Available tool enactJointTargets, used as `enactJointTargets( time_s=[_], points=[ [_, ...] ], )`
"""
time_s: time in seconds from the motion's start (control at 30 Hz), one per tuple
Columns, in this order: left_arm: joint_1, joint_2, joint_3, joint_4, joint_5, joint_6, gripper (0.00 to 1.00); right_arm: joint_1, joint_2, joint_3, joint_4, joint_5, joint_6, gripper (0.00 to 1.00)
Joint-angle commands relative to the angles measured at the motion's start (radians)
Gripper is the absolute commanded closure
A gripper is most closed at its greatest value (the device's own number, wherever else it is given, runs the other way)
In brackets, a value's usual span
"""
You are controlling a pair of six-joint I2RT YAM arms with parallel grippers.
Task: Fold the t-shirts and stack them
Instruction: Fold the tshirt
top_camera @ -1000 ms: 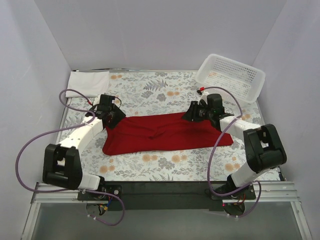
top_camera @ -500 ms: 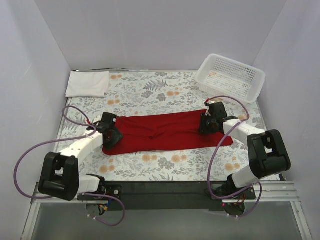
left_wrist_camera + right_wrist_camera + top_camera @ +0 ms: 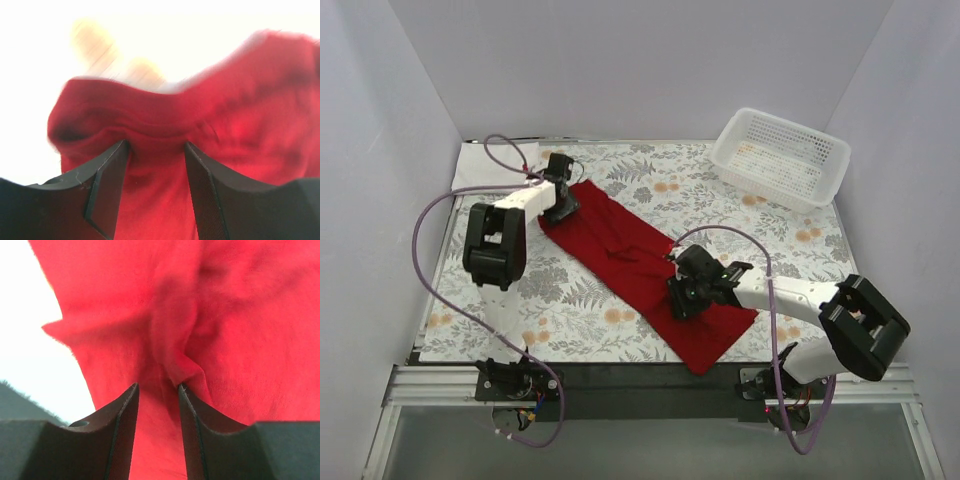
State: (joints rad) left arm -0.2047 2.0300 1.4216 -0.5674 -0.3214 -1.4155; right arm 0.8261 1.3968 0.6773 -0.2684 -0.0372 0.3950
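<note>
Since half a sec ago the red t-shirt [image 3: 632, 262] has swung round: it lay roughly left-right across the table [image 3: 660, 170], now it runs as a long diagonal strip from far-left to near-right, its near end close to the table's front edge. L arm has swept up and back, so the left gripper [image 3: 560, 206] now sits on the shirt's far-left end; R arm has pulled in toward centre and nearer the bases, putting the right gripper [image 3: 683, 297] on the strip's lower half, past its mid-point. L wrist view: black fingers [image 3: 107, 185] stand a moderate gap apart w/ red cloth filling the gap and bunching into a ridge just beyond the tips, so they're only pressing on the shirt edge; the bright surface behind is washed out and blurred. R wrist view: fingers [image 3: 122, 432] sit closer together, still apart, w/ a raised fold of the same red fabric just beyond the tips and creases fanning out from it. White t-shirt [image 3: 470, 165] is a flat folded rectangle in the far-left corner, well apart from the R gripper, just beside the L arm's forearm and partly hidden by it and the purple cable [image 3: 425, 215]. White mesh basket [image 3: 830, 170] stands in the far-right corner, tilted askew to the table edges, well clear of the red shirt. Table cover has a grey leaf and orange flower print.
</note>
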Motion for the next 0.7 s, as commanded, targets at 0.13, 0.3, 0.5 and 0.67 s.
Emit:
enactJointTargets(
  time_s=[0.13,0.3,0.5,0.67],
  points=[
    [-0.058,0.433,0.58,0.043,0.073,0.216,0.5,0.246,0.182,0.212,-0.209,-0.202,0.041,0.57],
    [-0.067,0.467,0.697,0.113,0.088,0.285,0.44,0.252,0.133,0.288,-0.273,-0.095,0.022,0.57],
    [-0.068,0.278,0.522,0.287,0.044,0.316,0.39,0.232,-0.013,0.263,-0.295,0.009,0.028,0.56],
    [-0.113,0.145,0.433,0.301,-0.013,0.302,0.39,0.18,-0.085,0.217,-0.295,0.072,0.033,0.56]
  ],
)
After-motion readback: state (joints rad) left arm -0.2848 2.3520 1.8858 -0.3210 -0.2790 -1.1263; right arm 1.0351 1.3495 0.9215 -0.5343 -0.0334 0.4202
